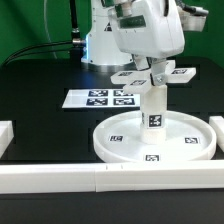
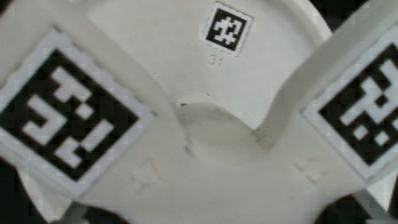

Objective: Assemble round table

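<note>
foot piece [image 1: 178,72] on top of leg, gripper at its hub

Round disc [image 1: 103,150] lies flat on the black tabletop [image 1: 40,100], raised rim up. It is white, smooth plastic with small square black-and-white tags on its face. Leg [image 1: 154,108] stands upright at the disc's centre: a short thick white cylinder with one tag on its side. The foot piece sits level on the leg's top end, its flat white arms spreading out in a cross and tags visible on the arm ends.

Gripper [image 1: 152,68] sits slightly tilted at the middle of the cross. The fingers sit around the hub, but the white arm housing hides the contact. I can't tell whether they are clamped or loose.

In the wrist view the foot piece [image 2: 214,130] fills the frame. It shows a rounded, slightly glossy hub with two tagged arms fanning out and concave fillets between them. Fingertips are discernible at the bottom corners there.

The marker board [image 1: 75,98] lies flat behind the disc, towards the exterior view's left, apart from it. A long white rail [image 1: 100,182] with a blocky square section runs along the front, just beside the disc's rim.
</note>
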